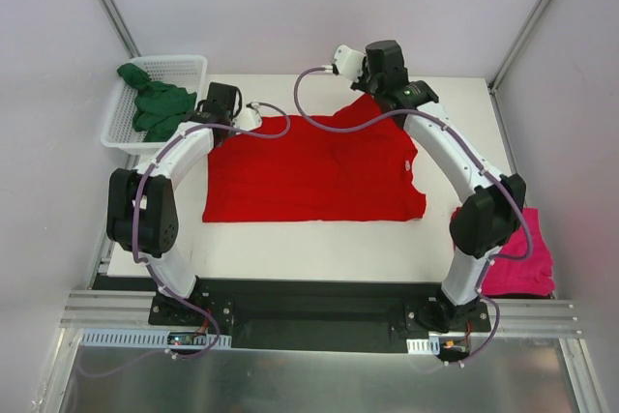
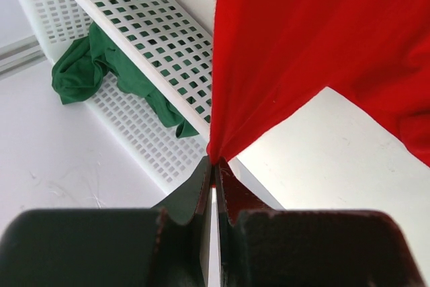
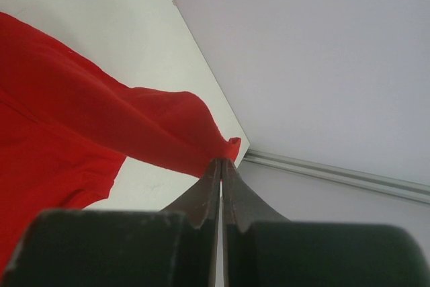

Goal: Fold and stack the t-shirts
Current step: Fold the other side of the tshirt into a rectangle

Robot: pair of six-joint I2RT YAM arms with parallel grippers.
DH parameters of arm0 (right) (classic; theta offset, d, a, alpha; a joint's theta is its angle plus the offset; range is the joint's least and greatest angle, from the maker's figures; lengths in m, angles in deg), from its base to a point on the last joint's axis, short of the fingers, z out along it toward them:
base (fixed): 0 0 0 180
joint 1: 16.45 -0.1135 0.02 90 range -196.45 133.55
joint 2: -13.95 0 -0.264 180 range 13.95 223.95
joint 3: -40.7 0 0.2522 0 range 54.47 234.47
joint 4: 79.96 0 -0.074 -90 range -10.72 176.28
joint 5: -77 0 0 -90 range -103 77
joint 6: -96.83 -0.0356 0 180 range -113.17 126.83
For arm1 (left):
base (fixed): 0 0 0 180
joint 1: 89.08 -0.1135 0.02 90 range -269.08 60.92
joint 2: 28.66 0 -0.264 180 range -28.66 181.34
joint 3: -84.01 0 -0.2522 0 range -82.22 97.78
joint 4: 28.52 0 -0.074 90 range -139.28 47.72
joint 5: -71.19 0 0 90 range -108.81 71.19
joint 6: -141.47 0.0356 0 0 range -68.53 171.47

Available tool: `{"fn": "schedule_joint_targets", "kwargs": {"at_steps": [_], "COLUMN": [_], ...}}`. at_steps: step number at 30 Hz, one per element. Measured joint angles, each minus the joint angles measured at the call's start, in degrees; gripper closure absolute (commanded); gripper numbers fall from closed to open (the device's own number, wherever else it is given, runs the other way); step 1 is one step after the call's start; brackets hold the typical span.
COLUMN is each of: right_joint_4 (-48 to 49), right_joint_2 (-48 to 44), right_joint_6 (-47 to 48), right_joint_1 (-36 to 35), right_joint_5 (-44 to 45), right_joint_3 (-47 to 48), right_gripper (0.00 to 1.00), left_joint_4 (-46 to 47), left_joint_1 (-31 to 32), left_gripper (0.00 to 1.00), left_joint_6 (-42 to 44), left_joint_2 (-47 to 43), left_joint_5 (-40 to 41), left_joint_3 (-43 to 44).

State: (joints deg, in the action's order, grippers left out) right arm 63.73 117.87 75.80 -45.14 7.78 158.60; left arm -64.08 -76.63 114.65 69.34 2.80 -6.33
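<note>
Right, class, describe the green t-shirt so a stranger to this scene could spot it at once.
Find the white mesh basket at the table's far left corner. The green t-shirt lies crumpled inside it. Unlike the red t-shirt spread on the table and the pink t-shirt at the near right, it is dark and bunched.

The top camera looks down on the whole table point(image 1: 319, 239). Both wrist cameras sit very near; all see the red t-shirt point(image 1: 309, 176).
</note>
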Motion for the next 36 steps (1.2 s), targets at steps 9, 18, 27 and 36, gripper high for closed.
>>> {"fn": "schedule_joint_targets", "kwargs": {"at_steps": [9, 18, 27, 36], "right_joint_4": [-2.1, -2.7, -4.4, -5.0], "right_joint_2": [-1.7, -4.4, -7.9, -10.4], "right_joint_6": [-0.9, -0.9, -1.0, -0.9], "right_joint_1": [-1.5, -3.7, -3.9, -4.0], "right_joint_5": [0.3, 2.4, 2.4, 2.4], "right_joint_3": [-0.1, -4.9, -10.2, -10.3], "right_gripper": [0.99, 0.99, 0.99, 0.99], "left_joint_4": [0.0, 0.1, 0.1, 0.1], "left_joint_1": [0.8, 1.1, 3.0, 4.0], "left_gripper": [1.0, 1.0, 1.0, 1.0], "left_joint_6": [-0.6, -1.0, -2.1, -2.3], "left_joint_2": [-1.7, -5.2, -6.2, -9.8], "left_joint_5": [0.4, 0.4, 1.0, 1.7], "left_joint_3": [-2.6, -4.9, -7.5, -10.4]}}
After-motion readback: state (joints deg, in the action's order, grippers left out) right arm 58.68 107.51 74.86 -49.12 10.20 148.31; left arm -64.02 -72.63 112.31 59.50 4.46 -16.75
